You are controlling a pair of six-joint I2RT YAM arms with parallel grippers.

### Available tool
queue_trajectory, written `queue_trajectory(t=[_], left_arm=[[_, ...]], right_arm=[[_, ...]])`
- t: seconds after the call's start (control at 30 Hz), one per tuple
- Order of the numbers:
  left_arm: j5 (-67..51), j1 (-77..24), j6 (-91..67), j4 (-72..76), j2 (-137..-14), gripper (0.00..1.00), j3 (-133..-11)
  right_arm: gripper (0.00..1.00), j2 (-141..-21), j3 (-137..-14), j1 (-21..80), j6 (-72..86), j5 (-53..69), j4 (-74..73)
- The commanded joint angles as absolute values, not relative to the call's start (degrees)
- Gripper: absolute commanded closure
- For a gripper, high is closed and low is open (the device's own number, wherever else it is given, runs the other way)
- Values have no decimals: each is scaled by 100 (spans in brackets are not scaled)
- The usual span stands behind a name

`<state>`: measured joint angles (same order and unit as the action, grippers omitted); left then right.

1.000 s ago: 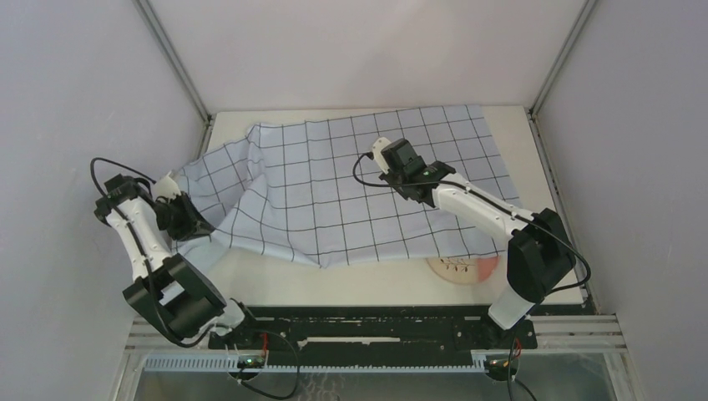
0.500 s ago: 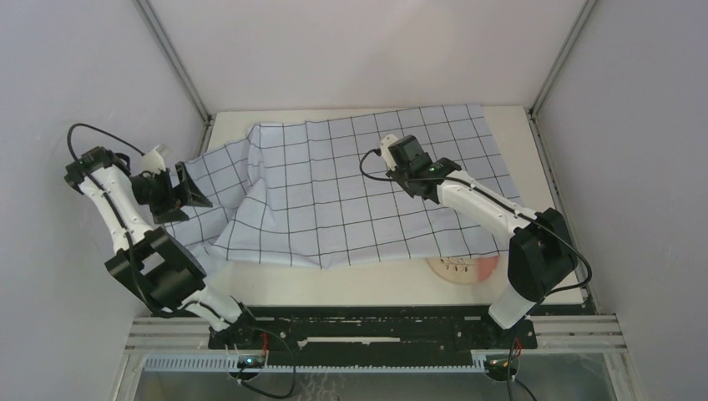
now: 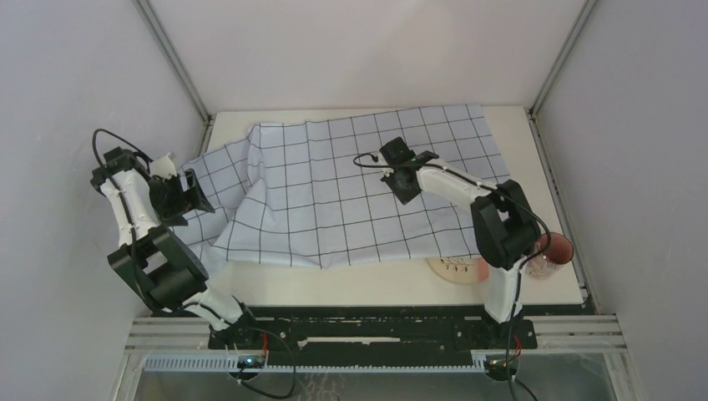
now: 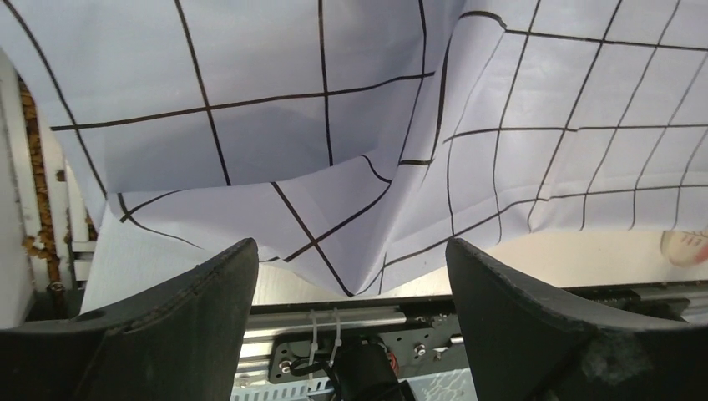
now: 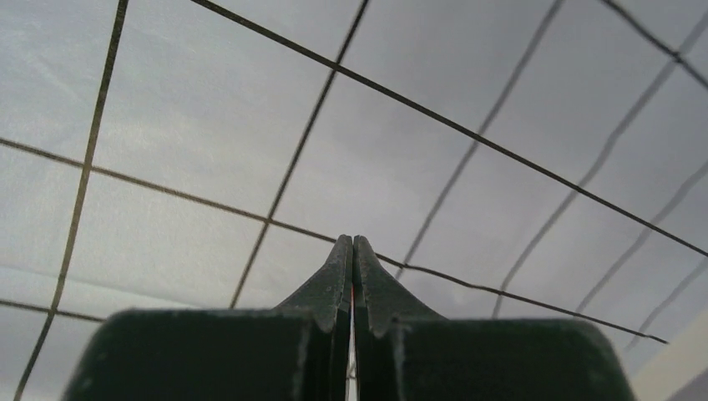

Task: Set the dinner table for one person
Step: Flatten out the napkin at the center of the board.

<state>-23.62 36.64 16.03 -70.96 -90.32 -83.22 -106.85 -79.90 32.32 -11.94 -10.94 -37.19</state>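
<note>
A pale-blue cloth with a black grid (image 3: 334,192) lies rumpled over most of the cream dinner table (image 3: 334,280). Its left part hangs off the table's left edge. My left gripper (image 3: 188,194) hovers at that left edge, jaws wide open and holding nothing. In the left wrist view the gripper (image 4: 351,247) faces a drooping fold of the cloth (image 4: 334,209). My right gripper (image 3: 407,190) is over the middle of the cloth. Close above the grid in its wrist view, the gripper (image 5: 352,241) is shut with nothing between its fingers.
A pale plate with a pinkish pattern (image 3: 457,269) sticks out from under the cloth's front right edge. A dark red cup (image 3: 551,251) stands near the table's right front corner, beside the right arm. Grey walls close in the left, right and back.
My left gripper has opened and let go of the cloth's left edge, which now hangs loose. The right arm has folded back, uncovering the red cup.
</note>
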Motion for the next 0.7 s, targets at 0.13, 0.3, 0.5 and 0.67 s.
queue_trajectory(t=[0.13, 0.3, 0.5, 0.67], left_arm=[[-1841, 3562, 1074, -6140, -8165, 12, -8134], [-1593, 3476, 897, -5484, -7652, 9, -7659], [-1521, 3413, 879, -5412, -7533, 7, -7522], [-1478, 3416, 896, -5418, -7489, 6, -7478]], right_arm=[[100, -11535, -8814, 3181, -470, -883, -4680], [100, -11635, -8722, 2950, -469, -956, -4840], [100, -11682, -8680, 2558, -564, -976, -5118], [100, -11725, -8591, 2299, -707, -807, -5157]])
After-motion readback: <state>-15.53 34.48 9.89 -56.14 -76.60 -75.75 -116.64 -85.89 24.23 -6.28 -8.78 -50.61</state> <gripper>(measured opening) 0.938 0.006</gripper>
